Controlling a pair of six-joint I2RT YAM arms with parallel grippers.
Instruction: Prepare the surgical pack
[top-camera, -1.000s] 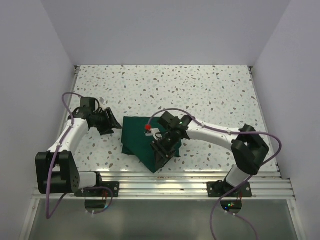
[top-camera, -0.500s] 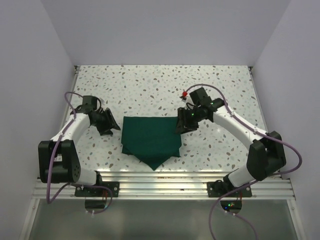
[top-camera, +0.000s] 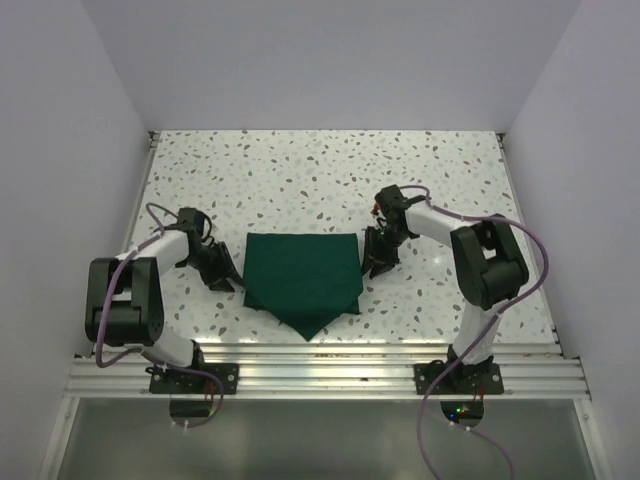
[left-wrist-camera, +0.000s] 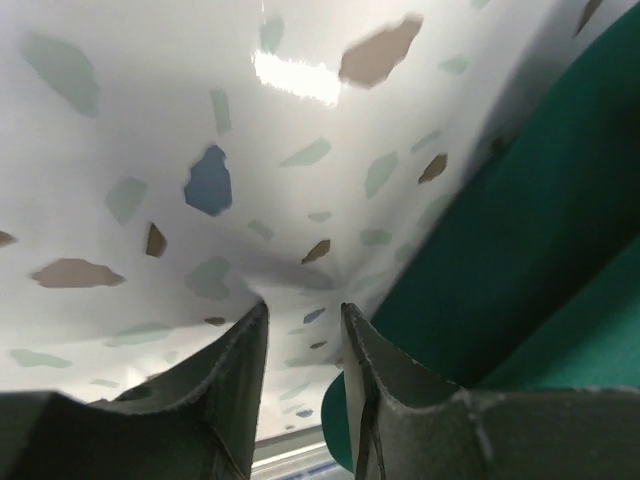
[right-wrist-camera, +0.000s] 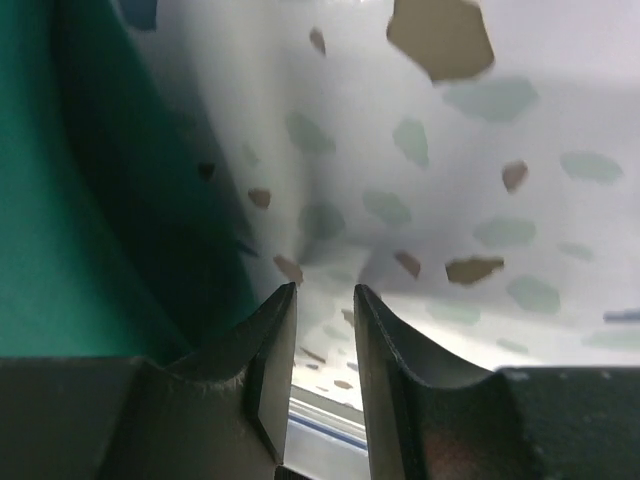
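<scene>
Speckled terrazzo tabletop (top-camera: 300, 170), boxed in by pale walls (top-camera: 330, 60), carries the surgical pack (top-camera: 300, 278), a dark green folded bundle with a straight far edge and a point aimed at the near rail. Seen from above, the left gripper (top-camera: 222, 275) sits low just outside the pack's left edge and the right gripper (top-camera: 376, 262) just outside its right edge, the bundle lying between the two sets of fingertips; how wide either stands cannot be told from this height. From the left wrist, two dark fingers (left-wrist-camera: 235, 370) are parted by only a narrow slot with bare terrazzo showing through it and nothing gripped, green cloth rising just to the right of the tips. From the right wrist, the fingers (right-wrist-camera: 400, 350) likewise stand a slim gap apart over the speckled surface, empty, with the green cloth filling the space just to the left of the tips.
</scene>
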